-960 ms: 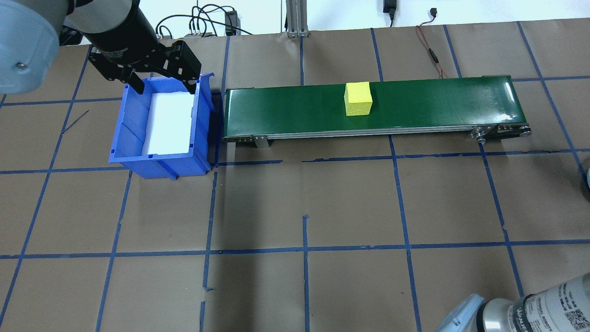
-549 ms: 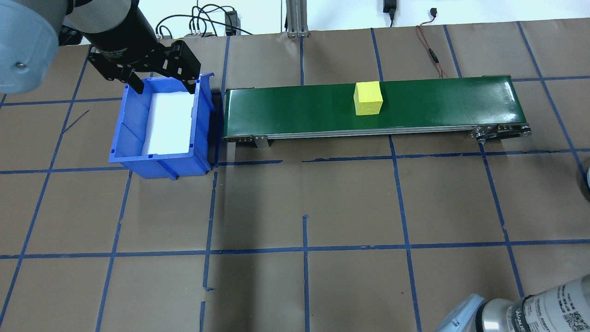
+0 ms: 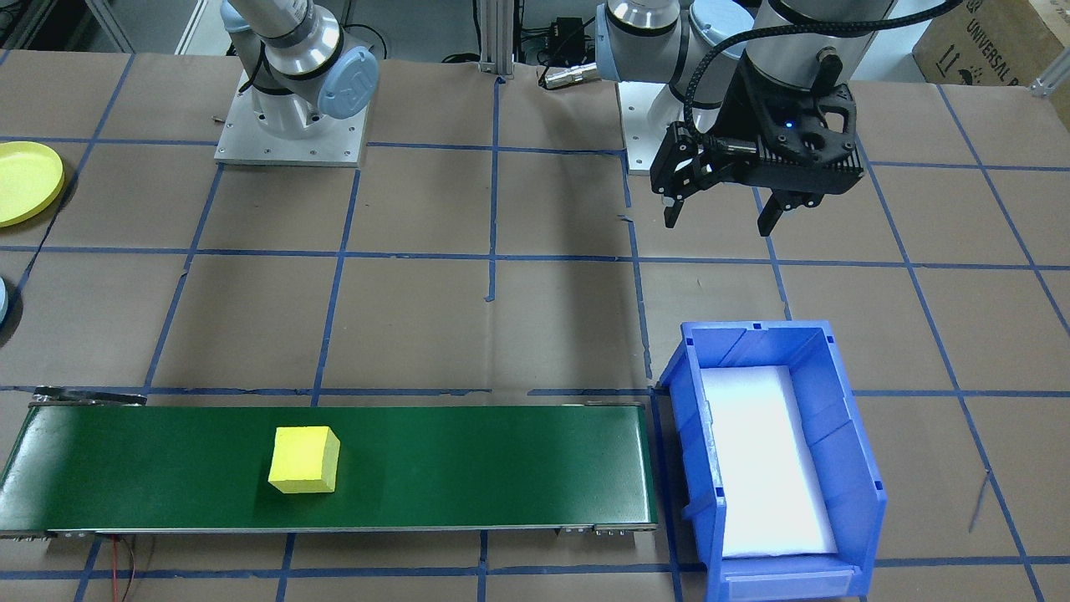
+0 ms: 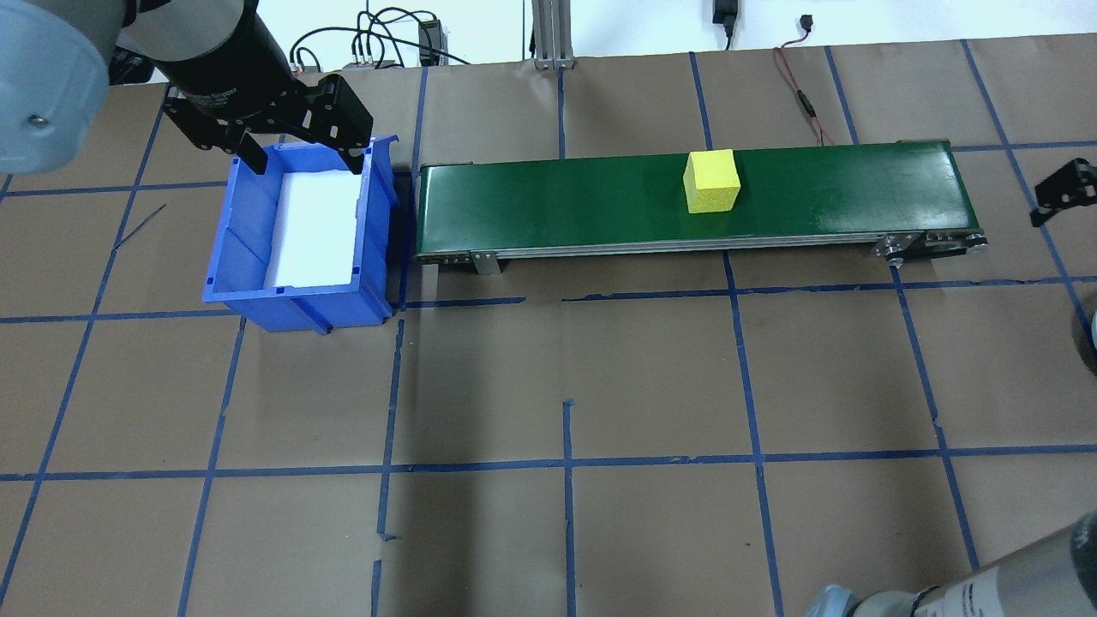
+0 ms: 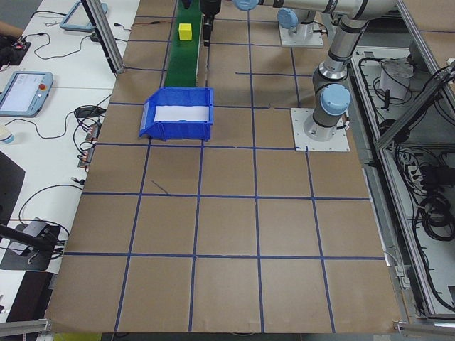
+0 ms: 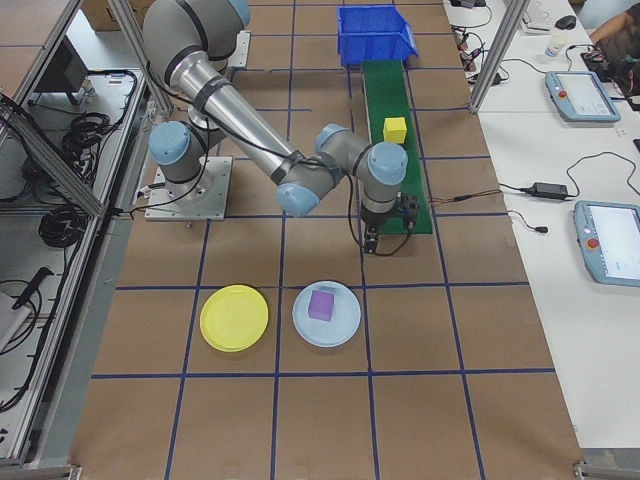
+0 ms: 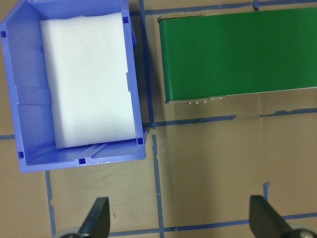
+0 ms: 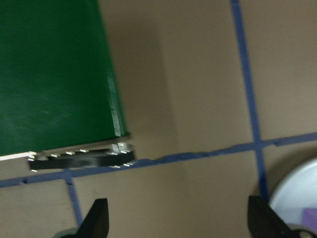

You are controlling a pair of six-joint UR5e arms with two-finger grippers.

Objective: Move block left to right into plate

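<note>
The yellow block rides the green conveyor, past its middle. The right pincer moves wide open by the belt's end, likely to catch it. The left pincer hangs open near the blue bin. The yellow plate sits well apart.

Even, bright overhead light. Soft shadows fall under the left gripper and beside the blue bin. Glare whitens the foam liner. The right wrist view is motion-blurred.

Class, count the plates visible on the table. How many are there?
2: the yellow plate lies empty, and the pale blue plate beside it holds a purple block. None seems hidden.
</note>
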